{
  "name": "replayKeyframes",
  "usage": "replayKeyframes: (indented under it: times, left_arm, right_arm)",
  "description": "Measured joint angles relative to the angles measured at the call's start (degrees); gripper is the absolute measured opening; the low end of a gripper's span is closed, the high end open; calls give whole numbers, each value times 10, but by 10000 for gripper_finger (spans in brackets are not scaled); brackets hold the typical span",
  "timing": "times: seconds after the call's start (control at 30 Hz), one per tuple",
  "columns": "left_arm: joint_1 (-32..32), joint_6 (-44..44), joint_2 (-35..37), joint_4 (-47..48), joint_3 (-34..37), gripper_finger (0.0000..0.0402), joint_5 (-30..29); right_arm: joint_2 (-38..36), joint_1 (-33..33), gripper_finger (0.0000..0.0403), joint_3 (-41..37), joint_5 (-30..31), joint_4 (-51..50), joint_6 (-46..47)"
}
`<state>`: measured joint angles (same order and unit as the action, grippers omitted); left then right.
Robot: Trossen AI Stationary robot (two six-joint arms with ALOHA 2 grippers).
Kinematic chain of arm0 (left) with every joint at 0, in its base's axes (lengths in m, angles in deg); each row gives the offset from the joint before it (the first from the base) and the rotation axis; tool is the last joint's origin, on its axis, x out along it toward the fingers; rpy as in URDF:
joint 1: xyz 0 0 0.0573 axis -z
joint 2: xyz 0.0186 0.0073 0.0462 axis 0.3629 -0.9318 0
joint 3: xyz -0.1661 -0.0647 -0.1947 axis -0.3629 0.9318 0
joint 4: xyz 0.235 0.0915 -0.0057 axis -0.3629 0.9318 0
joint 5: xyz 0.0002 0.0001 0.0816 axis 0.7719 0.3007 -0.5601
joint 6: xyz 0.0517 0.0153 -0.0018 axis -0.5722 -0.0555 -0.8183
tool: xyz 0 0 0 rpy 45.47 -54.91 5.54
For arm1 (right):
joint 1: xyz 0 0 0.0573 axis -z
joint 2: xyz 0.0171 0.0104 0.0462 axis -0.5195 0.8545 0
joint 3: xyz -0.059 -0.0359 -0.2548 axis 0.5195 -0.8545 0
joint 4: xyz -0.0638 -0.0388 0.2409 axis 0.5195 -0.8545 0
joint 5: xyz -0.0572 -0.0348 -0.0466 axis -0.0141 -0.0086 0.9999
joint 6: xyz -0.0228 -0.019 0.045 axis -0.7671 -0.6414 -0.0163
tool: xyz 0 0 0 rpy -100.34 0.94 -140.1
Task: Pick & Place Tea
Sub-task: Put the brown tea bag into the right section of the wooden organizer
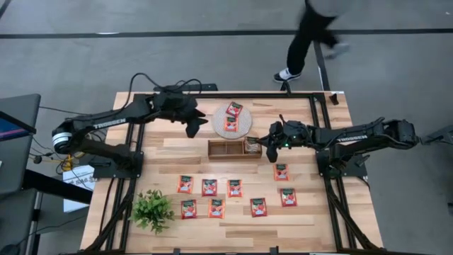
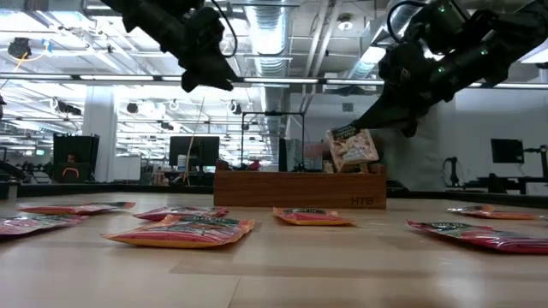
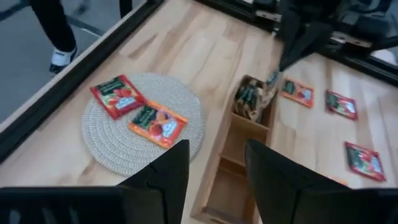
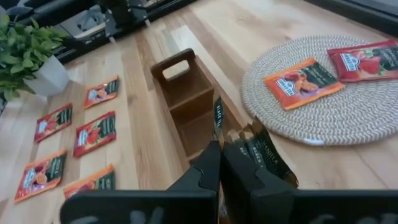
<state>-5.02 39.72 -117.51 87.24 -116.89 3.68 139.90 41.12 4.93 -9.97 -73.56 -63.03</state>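
Several red-orange tea sachets [image 1: 233,188] lie flat in two rows on the near half of the table. Two more [image 1: 232,117] rest on the round woven mat [image 1: 244,126]. The long wooden tray [image 1: 225,149] sits in the middle, with sachets [image 4: 264,152] standing in its right end compartment. My right gripper [image 1: 272,146] is over that compartment, shut on one sachet [image 2: 351,147]. My left gripper [image 1: 191,129] hangs open above the table, left of the mat, with nothing between its fingers [image 3: 168,177]. My right gripper pinches one tea sachet by its upper edge [image 4: 218,140] between its two shut fingers. The fingers slant down from the table's right side. The sachet stands tilted below the fingertips, its lower part inside the tray's right end compartment [image 2: 360,175], beside the other sachets there.
A small potted plant [image 1: 152,209] stands at the near left corner. The tray's left and middle compartments [image 4: 186,93] hold nothing. A person [image 1: 311,35] walks on the floor beyond the table's far edge. Bare wood lies along the near edge.
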Motion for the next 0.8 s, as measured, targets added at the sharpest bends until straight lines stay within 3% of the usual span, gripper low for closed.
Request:
replayKeyframes:
  times: [0.8]
  left_arm:
    - [2,12,20,-1,4,147,20]
  right_arm:
    - [92,0,0,-9,5,78,5]
